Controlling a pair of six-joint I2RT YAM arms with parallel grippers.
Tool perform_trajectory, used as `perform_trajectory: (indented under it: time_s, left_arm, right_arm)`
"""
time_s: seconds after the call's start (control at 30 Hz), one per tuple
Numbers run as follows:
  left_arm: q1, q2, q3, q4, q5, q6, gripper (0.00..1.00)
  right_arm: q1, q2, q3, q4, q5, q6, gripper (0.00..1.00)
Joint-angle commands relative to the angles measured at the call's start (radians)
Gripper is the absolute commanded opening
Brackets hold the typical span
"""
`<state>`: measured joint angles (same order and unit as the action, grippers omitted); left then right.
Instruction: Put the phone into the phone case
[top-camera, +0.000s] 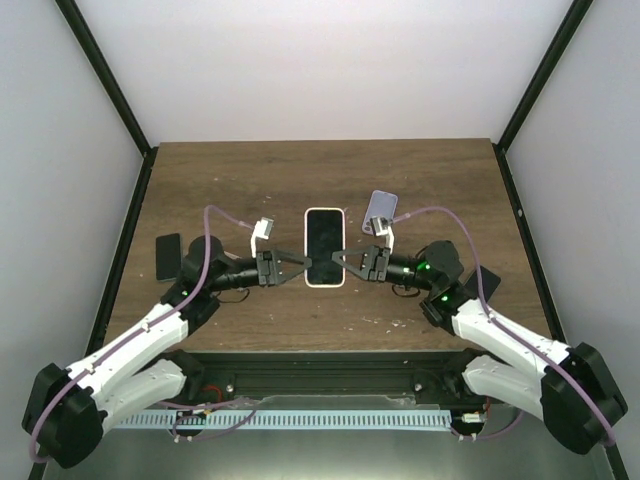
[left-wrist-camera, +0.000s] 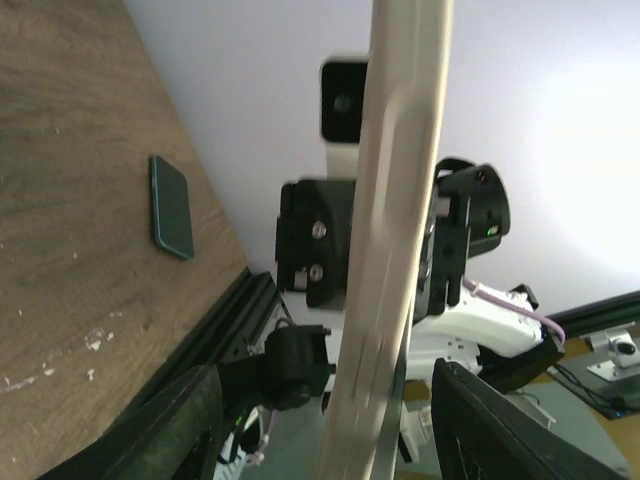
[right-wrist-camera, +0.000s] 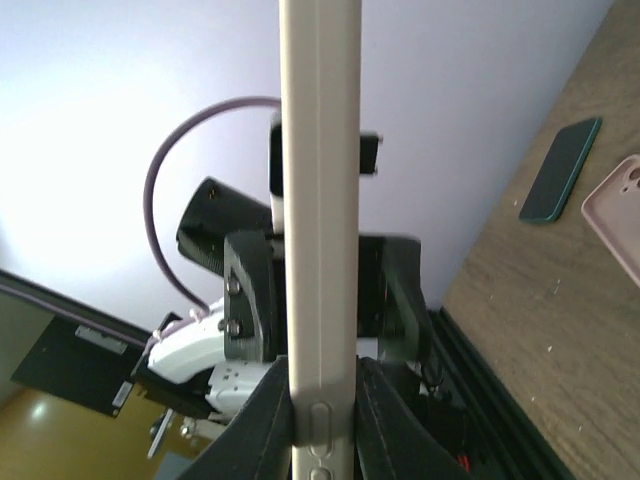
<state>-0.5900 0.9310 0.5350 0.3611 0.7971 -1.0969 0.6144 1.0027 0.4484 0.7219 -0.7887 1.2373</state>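
Note:
A phone with a black screen and a cream case around its rim (top-camera: 325, 247) is held face up over the table's middle, between my two grippers. My right gripper (top-camera: 347, 262) is shut on its right edge; in the right wrist view the fingers (right-wrist-camera: 262, 420) pinch the cream edge (right-wrist-camera: 318, 200) by the side buttons. At the left edge is my left gripper (top-camera: 300, 266), which stands open. In the left wrist view its fingers (left-wrist-camera: 175, 425) are spread wide on either side of the blurred cream edge (left-wrist-camera: 395, 230), not touching it.
A lavender case (top-camera: 380, 206) lies behind the right gripper. A dark teal slab (top-camera: 168, 256) lies at the left of the wooden table (top-camera: 420, 180), and another dark slab (top-camera: 487, 282) at the right. A pale pink case (right-wrist-camera: 625, 215) shows at the right wrist view's edge.

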Motion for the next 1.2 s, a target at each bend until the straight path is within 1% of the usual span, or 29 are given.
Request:
perform_trajectory:
  time_s: [0.0,0.1,0.23,0.33,0.4,0.47,0.67,0.77,0.8,0.87,1.0,1.03,1.07,1.13,1.17]
  left_arm:
    - [-0.031,-0.019,-0.031,0.007,0.026,-0.020,0.59]
    - [-0.042,-0.023,-0.034,0.006,0.023,-0.021,0.57]
    - [-0.043,-0.027,-0.035,-0.004,0.017,-0.010,0.48]
    - [-0.043,-0.033,-0.043,-0.004,0.003,-0.004,0.44]
    - [-0.042,-0.032,-0.045,-0.035,-0.002,0.001,0.41]
    - [-0.042,-0.027,-0.043,-0.051,-0.004,0.011,0.34]
    - [-0.043,-0.021,-0.037,-0.084,-0.023,0.034,0.09]
    - [-0.042,-0.021,-0.019,-0.155,-0.051,0.073,0.01]
    - [-0.042,-0.021,-0.011,-0.189,-0.064,0.090,0.00]
    - [-0.043,-0.019,0.006,-0.247,-0.082,0.120,0.00]
    - [-0.042,-0.019,0.011,-0.267,-0.094,0.136,0.00]
    - [-0.042,-0.018,0.014,-0.275,-0.097,0.141,0.05]
    - [-0.042,-0.019,0.015,-0.284,-0.100,0.144,0.12]
    - [-0.042,-0.027,0.019,-0.291,-0.109,0.141,0.29]
    - [-0.043,-0.033,0.019,-0.289,-0.112,0.138,0.35]
  right_arm:
    - [0.007,-0.010,0.066,0.010,0.102,-0.036,0.12]
    - [0.008,0.014,0.069,0.019,0.103,-0.027,0.12]
    - [0.007,0.028,0.057,0.040,0.111,-0.011,0.12]
    - [0.007,0.029,0.052,0.033,0.117,-0.011,0.12]
    - [0.007,0.027,0.046,0.031,0.125,-0.009,0.12]
    - [0.007,0.027,0.043,0.030,0.129,-0.008,0.12]
    - [0.008,0.036,0.040,0.026,0.123,-0.008,0.13]
    - [0.007,0.036,0.038,0.016,0.123,-0.014,0.13]
    - [0.007,0.035,0.039,0.007,0.124,-0.017,0.14]
    - [0.007,0.036,0.041,-0.014,0.124,-0.023,0.15]
    - [0.007,0.034,0.042,-0.047,0.126,-0.035,0.16]
    - [0.007,0.035,0.042,-0.051,0.126,-0.038,0.15]
    - [0.007,0.036,0.042,-0.055,0.123,-0.041,0.15]
    - [0.007,0.036,0.045,-0.059,0.104,-0.056,0.14]
    - [0.007,0.036,0.047,-0.062,0.092,-0.065,0.14]
